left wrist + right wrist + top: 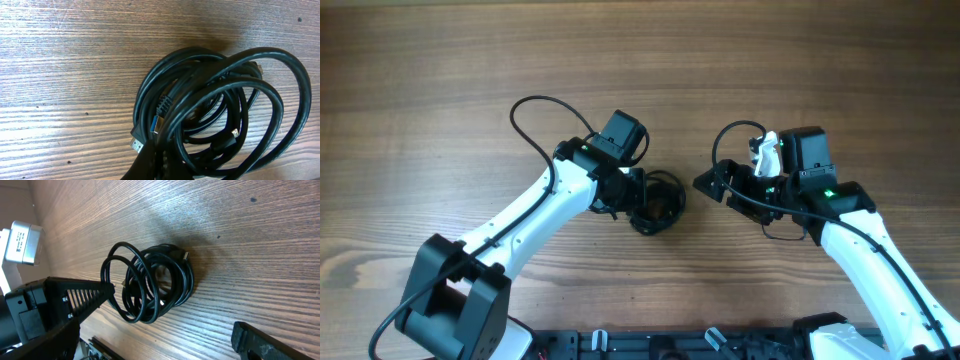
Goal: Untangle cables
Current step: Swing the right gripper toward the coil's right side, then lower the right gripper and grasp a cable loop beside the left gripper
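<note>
One spread wide, holding nothing: my right gripper (712, 183), the cables (662, 206) at its 9 o'clock; my left gripper (638, 200) is against them, opening I cannot tell; wood-grain table (420, 90)

A: Overhead, centre: cables (666, 206) half hidden under the left gripper (638, 205). Strand count too small to tell.
B: Left wrist: bundle runs off the bottom edge. Dark blur (150, 170) bottom centre, finger or cable, can't tell.
A: Right wrist, lower right: right finger (265, 342) cut by the frame.
</note>
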You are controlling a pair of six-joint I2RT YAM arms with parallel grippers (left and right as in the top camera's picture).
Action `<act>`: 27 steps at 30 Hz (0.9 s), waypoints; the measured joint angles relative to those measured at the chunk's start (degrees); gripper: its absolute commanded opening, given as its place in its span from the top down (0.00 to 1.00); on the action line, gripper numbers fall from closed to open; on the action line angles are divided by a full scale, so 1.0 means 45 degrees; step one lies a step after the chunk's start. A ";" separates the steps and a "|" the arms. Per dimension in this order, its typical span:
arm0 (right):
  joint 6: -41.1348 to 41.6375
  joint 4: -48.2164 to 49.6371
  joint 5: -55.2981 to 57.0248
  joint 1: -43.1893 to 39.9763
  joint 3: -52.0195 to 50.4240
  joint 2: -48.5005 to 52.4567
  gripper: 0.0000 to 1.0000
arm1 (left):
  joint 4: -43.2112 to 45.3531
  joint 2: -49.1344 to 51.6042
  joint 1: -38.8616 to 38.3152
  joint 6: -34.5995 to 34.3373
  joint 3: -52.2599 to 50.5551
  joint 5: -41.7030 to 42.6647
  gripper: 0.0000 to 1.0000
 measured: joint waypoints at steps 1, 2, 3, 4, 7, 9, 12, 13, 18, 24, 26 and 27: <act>0.0000 -0.0005 0.0000 0.0000 -0.0005 0.0000 0.00 | 0.0000 0.0000 0.0000 0.0000 0.0000 0.0000 0.96; 0.0000 -0.0005 0.0000 0.0000 -0.0005 0.0000 0.00 | 0.0000 0.0000 0.0000 0.0000 0.0000 0.0000 0.96; 0.0000 -0.0005 0.0000 0.0000 0.0000 0.0000 0.00 | 0.0000 0.0000 0.0000 0.0000 0.0000 0.0000 0.96; 0.0000 -0.0005 0.0010 0.0000 0.0000 0.0000 0.00 | 0.0000 0.0005 0.0000 0.0000 0.0000 0.0000 0.96; 0.0000 -0.0005 0.0243 0.0000 0.0000 0.0000 0.00 | 0.0000 0.0000 0.0000 0.0000 0.0000 0.0000 0.96; 0.0000 -0.0005 0.0335 0.0000 -0.0005 0.0000 0.00 | 0.0000 0.0000 0.0000 0.0000 0.0000 0.0000 0.96; 0.0000 -0.0005 0.0389 0.0000 -0.0005 0.0000 0.06 | 0.0000 0.0000 0.0000 -0.0005 0.0000 0.0010 0.96; 0.0000 0.0000 0.0413 0.0000 -0.0005 0.0000 0.08 | 0.0000 0.0000 0.0000 -0.0005 0.0000 0.0019 0.96; 0.0039 0.0087 0.0442 0.0000 -0.0005 0.0000 0.18 | 0.0063 0.0000 0.0000 -0.0005 0.0000 0.0306 0.96; 0.0039 0.0437 0.0505 0.0568 -0.0005 0.0112 0.18 | 0.0092 0.0000 0.0000 -0.0005 0.0000 0.0491 0.96; 0.0049 0.0699 0.0529 0.0908 -0.0005 0.0355 0.18 | 0.0092 0.0000 0.0000 -0.0005 0.0000 0.0491 0.96; 0.0053 0.0899 0.0554 0.1073 -0.0005 0.0554 0.18 | 0.0092 0.0000 0.0000 -0.0005 0.0000 0.0495 0.96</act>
